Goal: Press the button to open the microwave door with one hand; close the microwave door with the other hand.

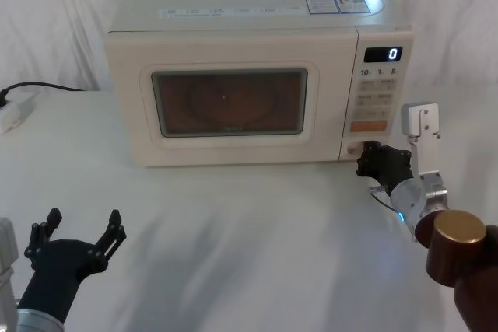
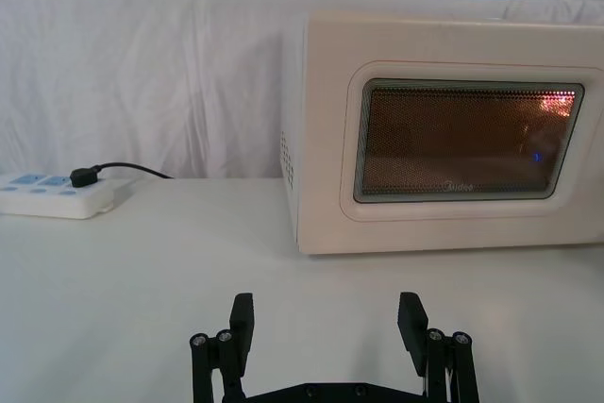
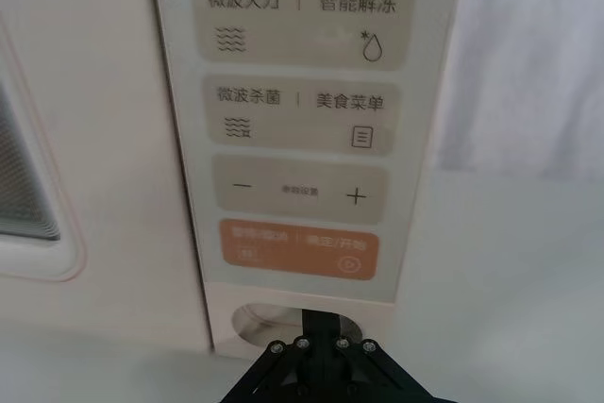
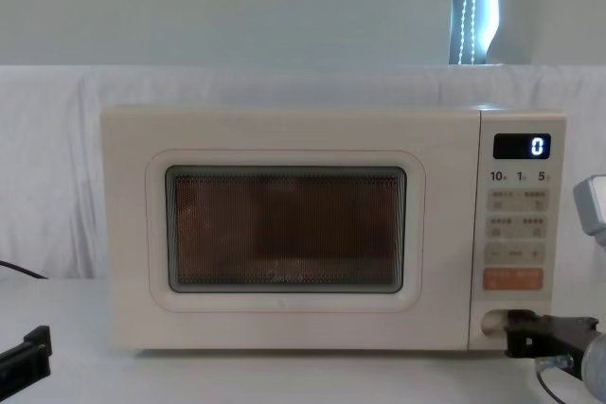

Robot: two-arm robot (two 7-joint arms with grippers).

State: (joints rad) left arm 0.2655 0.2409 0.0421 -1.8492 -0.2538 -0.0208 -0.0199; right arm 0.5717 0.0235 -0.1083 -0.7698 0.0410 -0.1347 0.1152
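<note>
The cream microwave stands at the back of the table, and its microwave door (image 1: 229,103) (image 2: 472,143) (image 4: 284,229) lies flush with the front, its dark window facing me. The button (image 3: 260,323) (image 4: 490,324) sits at the bottom of the control panel, under the orange key (image 3: 297,250). My right gripper (image 1: 367,158) (image 3: 316,318) (image 4: 513,333) is shut, and its black tip rests against that button. Low at the near left, well in front of the door, my left gripper (image 1: 84,223) (image 2: 327,323) hangs open with nothing in it.
A white power strip (image 1: 15,110) (image 2: 52,195) with a black cable lies at the far left of the table. The display (image 1: 393,54) reads 0. White cloth hangs behind the microwave. Bare table lies between the left gripper and the door.
</note>
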